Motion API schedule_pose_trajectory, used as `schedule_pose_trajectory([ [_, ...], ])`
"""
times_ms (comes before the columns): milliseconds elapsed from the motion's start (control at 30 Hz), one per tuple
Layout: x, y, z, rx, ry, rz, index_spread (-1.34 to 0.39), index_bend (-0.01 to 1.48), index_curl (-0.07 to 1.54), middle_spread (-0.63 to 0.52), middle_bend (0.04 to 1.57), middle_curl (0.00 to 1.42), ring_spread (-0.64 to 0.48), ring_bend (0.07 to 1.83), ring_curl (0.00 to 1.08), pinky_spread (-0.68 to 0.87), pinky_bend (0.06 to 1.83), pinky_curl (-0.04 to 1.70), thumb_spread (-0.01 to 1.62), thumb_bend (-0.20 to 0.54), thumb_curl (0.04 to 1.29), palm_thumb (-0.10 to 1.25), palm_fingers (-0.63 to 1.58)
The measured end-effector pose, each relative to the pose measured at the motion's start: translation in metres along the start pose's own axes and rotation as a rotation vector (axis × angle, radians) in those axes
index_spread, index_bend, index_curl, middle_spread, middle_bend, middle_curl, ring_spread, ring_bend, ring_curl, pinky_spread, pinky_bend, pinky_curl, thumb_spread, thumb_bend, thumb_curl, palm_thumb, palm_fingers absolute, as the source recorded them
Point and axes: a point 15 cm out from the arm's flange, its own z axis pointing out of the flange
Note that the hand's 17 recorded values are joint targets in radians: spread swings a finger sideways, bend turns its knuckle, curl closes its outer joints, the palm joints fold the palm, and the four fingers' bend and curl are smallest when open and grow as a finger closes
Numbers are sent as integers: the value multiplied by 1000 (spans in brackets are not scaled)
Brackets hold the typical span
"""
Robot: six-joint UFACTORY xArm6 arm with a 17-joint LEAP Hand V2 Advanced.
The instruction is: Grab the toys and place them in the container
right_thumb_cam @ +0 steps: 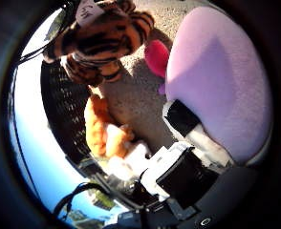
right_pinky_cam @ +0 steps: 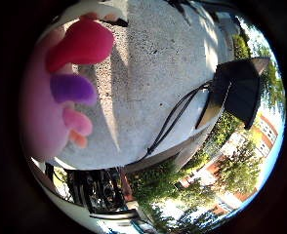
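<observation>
Pale purple plush toy (right_thumb_cam: 221, 81) fills much of the thumb-side view, so it sits right against the palm; its pink, purple and orange nubs (right_pinky_cam: 72, 87) crowd the little-finger-side view too. Hand (right_thumb_cam: 188, 157): a white-and-black finger presses into the toy's side, looks like a grip, but I can't see enough of the fingers to call it closed round the toy, so treat as uncertain. Striped tiger toy (right_thumb_cam: 97, 38) lies on the concrete just past the purple one, with an orange plush toy (right_thumb_cam: 102, 129) beside it, right at the edge of a black mesh container (right_thumb_cam: 64, 109). Key relation: container is on the far side of the tiger and the orange toy from the palm, so the carry goes across them, and the drop needs to clear the mesh wall. Can't judge the purple toy's long axis this close. Surface is rough pale concrete (right_pinky_cam: 158, 73), sunlit, hard shadows. Outdoors: a black folded stand-like item (right_pinky_cam: 236, 87) on the slab, trees and brick buildings beyond.
</observation>
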Motion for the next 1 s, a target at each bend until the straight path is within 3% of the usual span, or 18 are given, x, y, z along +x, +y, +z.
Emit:
schedule_pose_trajectory([
  [33,1,3,2,-15,8,-2,-67,164,285,67,187,299,313,501,354,489,680,261,1125,-33,366,589,443],
  [67,1,8,4,-34,11,-4,-101,151,273,21,250,323,280,605,378,493,744,268,1124,-31,365,587,671],
  [100,1,13,6,-55,11,-5,-107,147,266,12,256,324,271,620,376,493,744,258,1123,-31,365,587,685],
  [200,5,25,8,-101,23,-16,-210,80,224,-48,522,438,200,875,482,456,841,314,1121,-19,369,619,959],
  [300,11,25,0,-89,30,-20,-300,118,184,-100,748,565,121,1118,608,432,893,378,1123,-9,386,683,937],
  [400,21,24,-19,-58,36,-10,-387,158,135,-138,877,652,64,1230,673,409,1035,446,1122,7,416,770,958],
  [633,38,50,-62,-49,21,16,-621,319,70,-197,1049,827,-28,1288,749,314,1339,626,1129,48,515,979,1050],
  [1000,-4,144,-185,-167,-21,-86,-901,580,-12,-225,1124,987,-92,1355,815,221,1427,770,1195,3,618,1007,949],
])
